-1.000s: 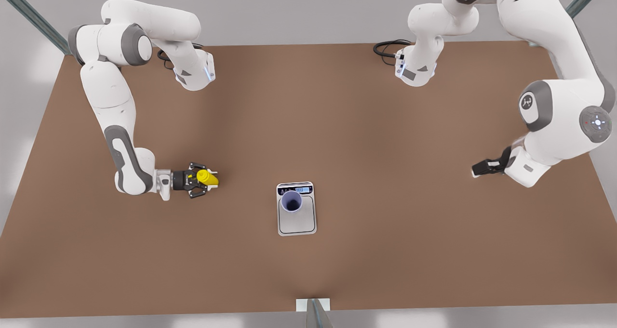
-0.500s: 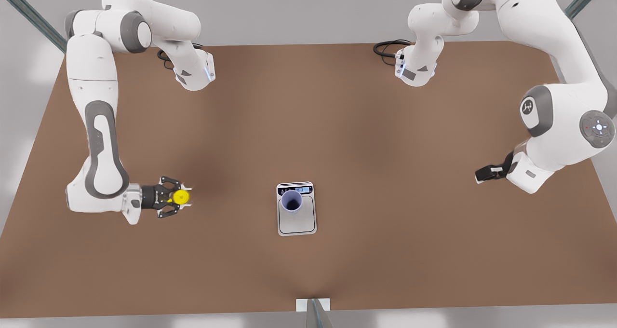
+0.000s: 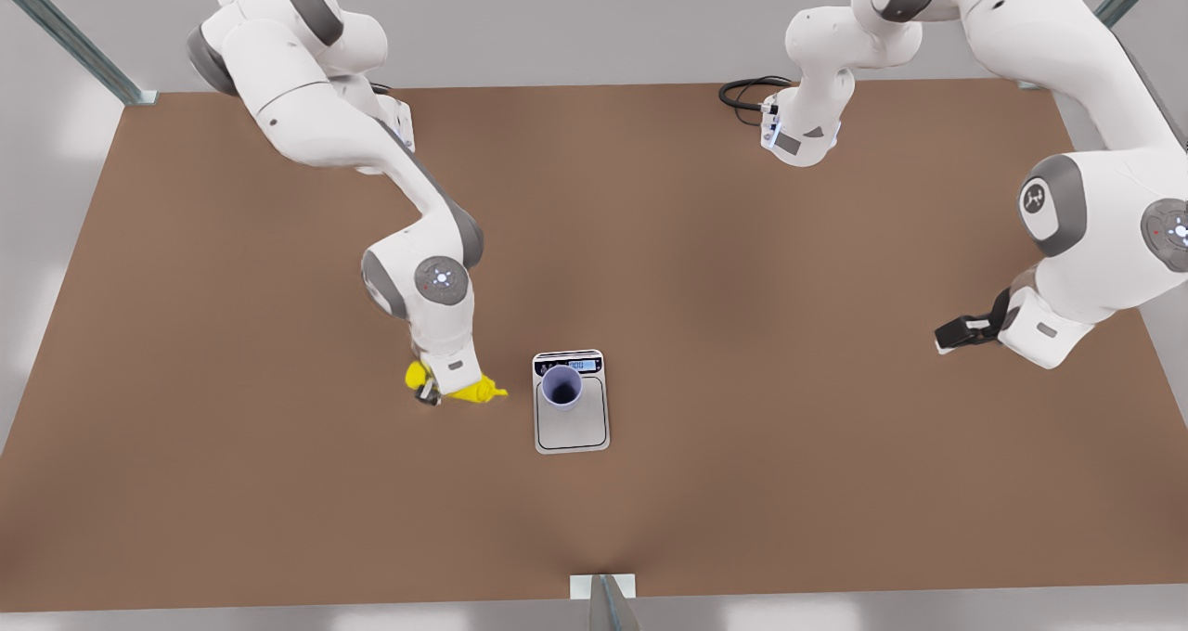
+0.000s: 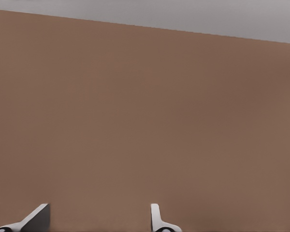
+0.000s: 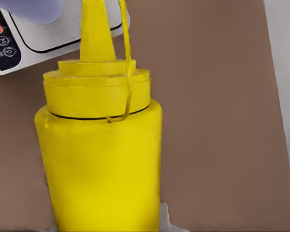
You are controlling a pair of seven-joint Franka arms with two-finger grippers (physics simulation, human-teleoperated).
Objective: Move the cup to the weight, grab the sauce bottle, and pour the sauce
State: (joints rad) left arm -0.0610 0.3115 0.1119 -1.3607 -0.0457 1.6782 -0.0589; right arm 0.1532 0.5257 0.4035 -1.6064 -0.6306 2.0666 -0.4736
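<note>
The lavender-blue cup (image 3: 561, 386) stands on the far end of the silver-white scale (image 3: 572, 431), next to its display. My right gripper (image 3: 436, 392) is shut on the yellow sauce bottle (image 3: 478, 392), just off the scale toward the front view's left. The bottle is tipped on its side, with its nozzle pointing at the cup and ending short of the scale's edge. In the right wrist view the bottle (image 5: 101, 159) looms close, and beyond its nozzle lie the scale (image 5: 48, 38) and the cup's base (image 5: 34, 8). My left gripper (image 3: 951, 336) waits open at the front view's right; its fingers (image 4: 157, 220) hang over bare table.
A black cable (image 3: 747, 93) coils by the arm base at the table's far edge. A metal post (image 3: 603, 601) stands at the middle of the near edge. The brown table (image 3: 742, 482) stretches wide around the scale.
My right arm has swung the bottle from the front view's far left to just beside the scale and tipped its nozzle toward the cup. My left gripper has drifted slightly outward.
</note>
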